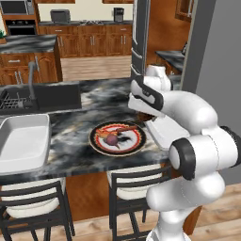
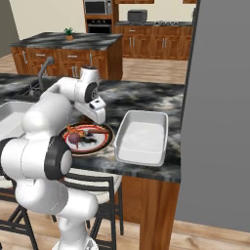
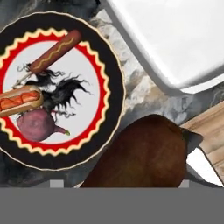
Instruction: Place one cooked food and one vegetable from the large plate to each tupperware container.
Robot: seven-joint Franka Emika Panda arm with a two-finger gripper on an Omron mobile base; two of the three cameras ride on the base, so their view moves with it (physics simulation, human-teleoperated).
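Gripper [image 3: 120,183] clamps a brown food [image 3: 144,153] above the counter, between plate [image 3: 110,65] and tub [image 3: 175,43] (1 beet [image 3: 37,126] remains on the plate).

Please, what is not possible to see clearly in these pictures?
Hand view: a brown lump hides the gripper; open or shut unclear.
Left base view: the arm hides most of the right tupperware container.
Left base view: the edge cuts the left tupperware container.
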